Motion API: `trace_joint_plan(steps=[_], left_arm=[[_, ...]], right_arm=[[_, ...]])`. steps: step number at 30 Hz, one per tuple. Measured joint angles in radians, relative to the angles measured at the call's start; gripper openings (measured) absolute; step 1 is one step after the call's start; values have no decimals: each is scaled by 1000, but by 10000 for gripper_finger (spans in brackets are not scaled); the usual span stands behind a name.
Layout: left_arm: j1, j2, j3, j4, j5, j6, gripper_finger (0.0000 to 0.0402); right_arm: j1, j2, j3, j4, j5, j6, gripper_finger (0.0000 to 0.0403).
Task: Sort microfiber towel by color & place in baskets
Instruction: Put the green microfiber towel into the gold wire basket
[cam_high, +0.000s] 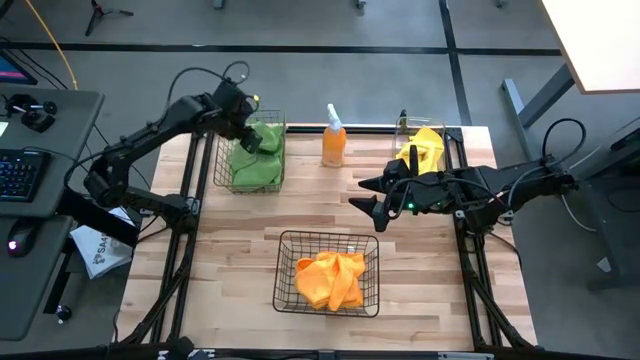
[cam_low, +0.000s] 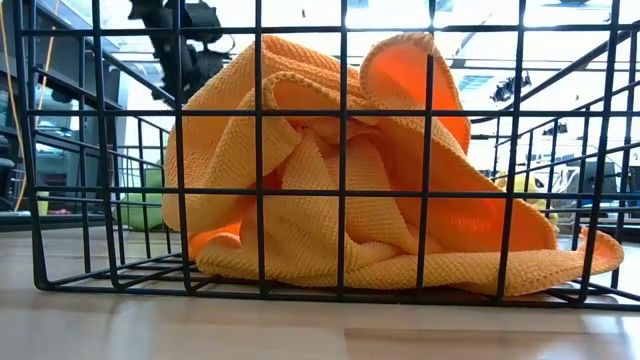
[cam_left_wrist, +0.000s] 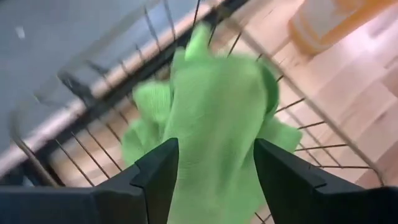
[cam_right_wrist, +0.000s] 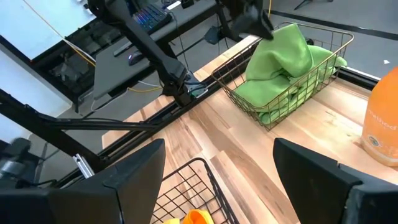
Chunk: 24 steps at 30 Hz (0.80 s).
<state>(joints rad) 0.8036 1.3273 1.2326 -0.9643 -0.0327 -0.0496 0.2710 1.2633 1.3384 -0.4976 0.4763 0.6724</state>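
Observation:
My left gripper (cam_high: 250, 122) reaches over the wire basket (cam_high: 216, 165) at the table's far left and is part open over a green towel (cam_left_wrist: 217, 106), above the other green towels (cam_high: 256, 165) piled in it. My right gripper (cam_high: 372, 200) hovers open over bare wood at mid-table, right of centre, touching nothing. A black wire basket (cam_high: 282, 270) near the front edge holds an orange towel (cam_high: 330, 278), which fills the low view (cam_low: 330, 170). A clear bin (cam_high: 402, 130) at the far right holds a yellow towel (cam_high: 428, 148). My left gripper has its two open fingers above a bunched part of the green towel (cam_left_wrist: 214, 155), coming from above and slanting toward the basket. The towel rises in a peak (cam_right_wrist: 289, 37) toward the gripper. Its lower part rests on the green pile in the basket (cam_right_wrist: 273, 118).
An orange spray bottle (cam_high: 333, 140) stands at the far edge between the green basket and the clear bin. Bare wood lies between the three containers. Dark frame rails (cam_high: 180, 250) run along both table sides. A desk with a keyboard (cam_high: 20, 172) stands left of the table.

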Motion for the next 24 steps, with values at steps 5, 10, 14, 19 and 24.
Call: trace_joint_plan(steps=[5, 10, 14, 19, 24], left_arm=[[-35, -1, 80, -40, 20, 315, 197], [-97, 50, 52, -69, -184, 536, 127], [-83, 129, 20, -18, -226, 499, 17], [-57, 245, -17, 38, -208, 496, 2], [-52, 373, -54, 32, -111, 496, 0]], right_arm=[[0, 0, 0, 0, 0, -3, 293], [0, 0, 0, 0, 0, -2, 293], [-3, 0, 0, 0, 0, 1, 293], [-3, 0, 0, 0, 0, 28, 293], [-3, 0, 0, 0, 1, 43, 293]])
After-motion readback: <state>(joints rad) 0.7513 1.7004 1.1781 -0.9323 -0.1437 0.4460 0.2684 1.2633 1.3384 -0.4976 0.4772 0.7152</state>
